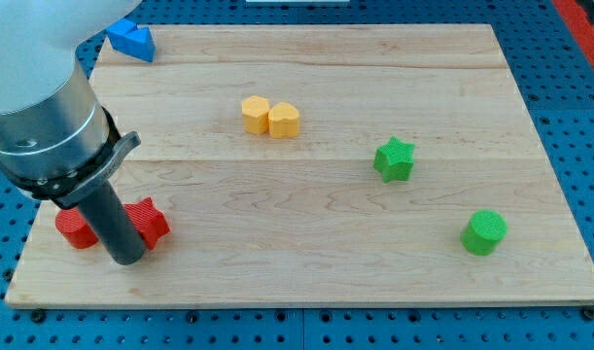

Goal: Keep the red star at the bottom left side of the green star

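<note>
**Rod tip at the red blocks, lower left of the desk**

Camera view. The wooden desk (306, 282) carries eight small blocks. My tip (127, 259) stands near the view's bottom left, directly in front of two red blocks and partly hiding both: a red star (151, 222) just to its right and a red cylinder (75, 231) just to its left. The end effector is a plain rod, so it has no opening to report and holds nothing. The green star (395, 159) lies well apart, toward the view's right, with a green cylinder (484, 232) below and right of it. Two yellow blocks (270, 117) touch each other near the top centre. Two blue blocks sit at the top left corner.
</note>
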{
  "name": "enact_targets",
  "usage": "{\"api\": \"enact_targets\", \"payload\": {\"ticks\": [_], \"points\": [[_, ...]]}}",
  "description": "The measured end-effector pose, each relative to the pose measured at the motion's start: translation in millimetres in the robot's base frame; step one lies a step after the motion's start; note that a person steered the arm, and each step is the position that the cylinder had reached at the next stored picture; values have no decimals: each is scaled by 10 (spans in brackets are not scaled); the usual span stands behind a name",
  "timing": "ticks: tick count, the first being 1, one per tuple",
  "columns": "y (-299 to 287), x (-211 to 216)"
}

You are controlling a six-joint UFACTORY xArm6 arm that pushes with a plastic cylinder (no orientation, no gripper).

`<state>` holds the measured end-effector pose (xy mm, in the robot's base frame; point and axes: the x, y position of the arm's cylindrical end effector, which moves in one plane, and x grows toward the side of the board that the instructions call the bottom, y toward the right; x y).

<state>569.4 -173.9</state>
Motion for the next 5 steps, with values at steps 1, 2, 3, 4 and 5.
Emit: {"api": "enact_targets", "payload": {"ticks": [1,2,3,4,5], "points": [[-239,-3],[-478,-134],[-357,-380],[27,-498],[770,-481]]}}
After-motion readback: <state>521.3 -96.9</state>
